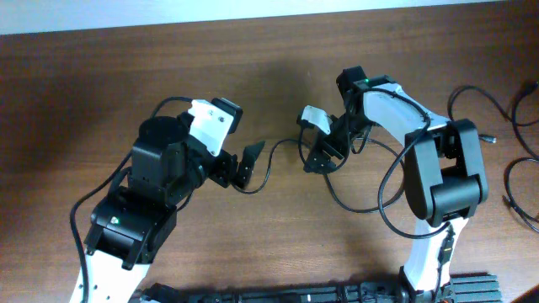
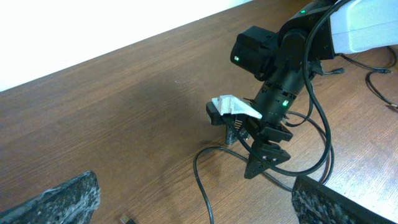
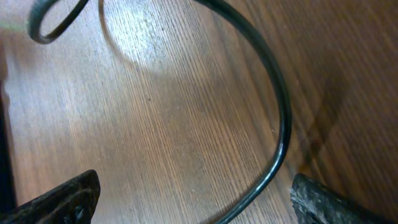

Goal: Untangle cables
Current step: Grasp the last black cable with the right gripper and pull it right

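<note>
Hanging wide open over the wood counter (image 1: 101, 76), both claws grip nothing. White cam housing (image 1: 210, 124) on L wrist, any print too small to read, same for the white one on R wrist in left wrist view.

L claw (image 1: 240, 166): released, fingers (image 2: 62, 199) spread to both bottom corners of its own view, tips off the counter. One thin black cord (image 2: 198, 174) lies on the wood ahead of it and runs back twd the gap betw its fingers; can't tell if it touches them.

R claw (image 1: 318, 158): released too, tilted down close to the counter, facing L claw w/ a short stretch of wood betw them. In its own view the same cord (image 3: 283, 124) curves across the wood betw the two finger pads (image 3: 336, 199), nearer the right-hand pad, not pinched. From L wrist view R claw (image 2: 264, 155) points down w/ tips at the cord; contact not clear.

Overhead: that cord (image 1: 282, 141) runs from beside L claw across to R claw. More cords (image 1: 508, 181) lie loose at the counter's far right edge, well apart from both claws, past the R arm.
</note>
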You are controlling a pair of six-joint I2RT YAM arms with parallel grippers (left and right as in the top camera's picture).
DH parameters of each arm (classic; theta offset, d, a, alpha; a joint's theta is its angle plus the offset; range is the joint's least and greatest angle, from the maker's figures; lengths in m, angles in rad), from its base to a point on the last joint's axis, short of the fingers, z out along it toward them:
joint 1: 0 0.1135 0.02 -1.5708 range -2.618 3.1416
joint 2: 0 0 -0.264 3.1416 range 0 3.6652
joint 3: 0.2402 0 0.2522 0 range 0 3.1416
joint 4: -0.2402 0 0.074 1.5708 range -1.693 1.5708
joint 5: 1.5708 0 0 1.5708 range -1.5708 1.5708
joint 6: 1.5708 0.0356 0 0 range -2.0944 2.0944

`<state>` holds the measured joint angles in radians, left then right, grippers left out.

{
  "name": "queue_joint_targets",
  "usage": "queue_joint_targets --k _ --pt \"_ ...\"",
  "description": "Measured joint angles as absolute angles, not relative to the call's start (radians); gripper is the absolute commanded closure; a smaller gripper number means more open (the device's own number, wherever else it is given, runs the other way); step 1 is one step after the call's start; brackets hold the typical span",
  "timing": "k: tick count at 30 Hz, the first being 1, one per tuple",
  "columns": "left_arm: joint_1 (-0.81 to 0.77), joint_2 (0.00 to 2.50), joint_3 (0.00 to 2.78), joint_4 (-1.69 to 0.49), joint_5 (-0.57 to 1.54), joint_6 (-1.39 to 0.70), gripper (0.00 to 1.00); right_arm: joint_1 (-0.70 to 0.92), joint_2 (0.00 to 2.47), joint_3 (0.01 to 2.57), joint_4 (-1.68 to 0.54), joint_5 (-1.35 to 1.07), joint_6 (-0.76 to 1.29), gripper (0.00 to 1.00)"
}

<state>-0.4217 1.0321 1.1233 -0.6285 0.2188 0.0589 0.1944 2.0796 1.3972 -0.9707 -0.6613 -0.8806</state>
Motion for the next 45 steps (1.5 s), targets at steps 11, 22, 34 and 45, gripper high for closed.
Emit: queue_joint_targets --k 11,22,34,45 --pt "-0.422 1.032 1.123 -0.63 0.219 0.059 0.01 0.194 2.081 1.348 -0.804 -0.699 -0.836 0.01" --pt "-0.422 1.032 1.123 -0.632 0.219 0.059 0.01 0.194 2.056 1.254 -0.834 -0.818 -0.818 0.01" --pt "-0.422 1.032 1.123 -0.632 0.219 0.059 0.01 0.197 2.057 1.179 -0.85 -0.81 -0.807 0.71" --pt "-0.422 1.032 1.123 -0.632 0.219 0.059 0.01 0.197 2.067 1.178 -0.899 -0.759 -0.795 0.96"
